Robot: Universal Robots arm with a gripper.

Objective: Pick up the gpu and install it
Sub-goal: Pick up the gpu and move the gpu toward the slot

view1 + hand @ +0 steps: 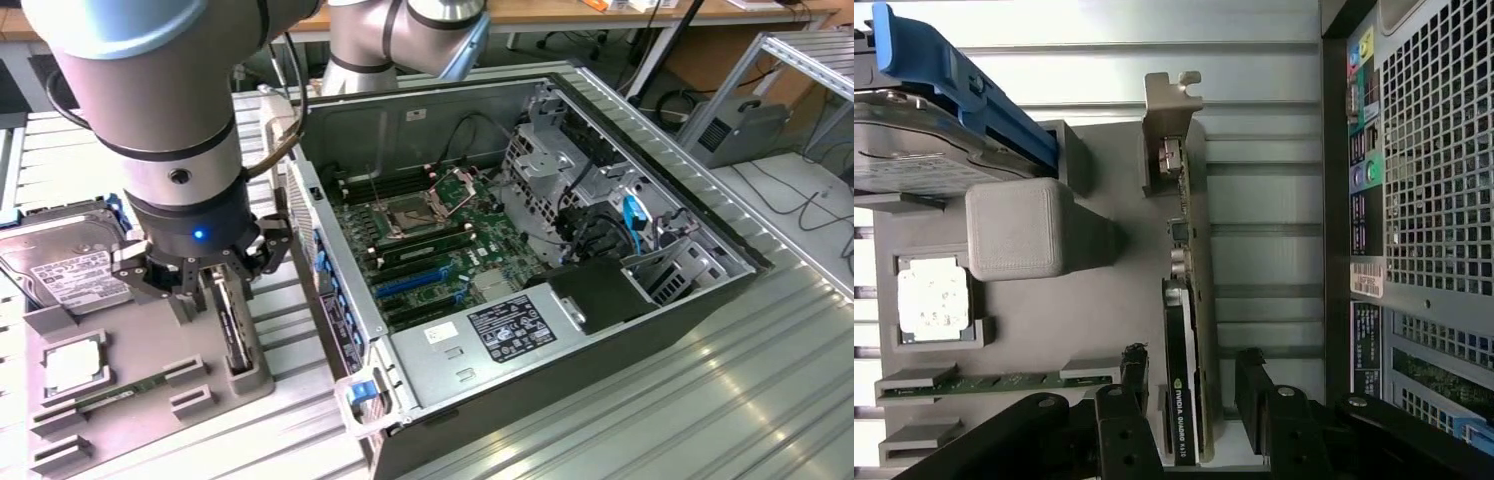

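Black, thin gpu (1182, 380) on edge with silvery end bracket (1172, 105)

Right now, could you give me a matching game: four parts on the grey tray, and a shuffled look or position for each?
1 gpu
2 hard drive
3 memory stick
4 processor chip

A narrow, green
B silver, white label
C on edge inside the open end effector
D square, silvery

Pairs: 1-C, 2-B, 3-A, 4-D
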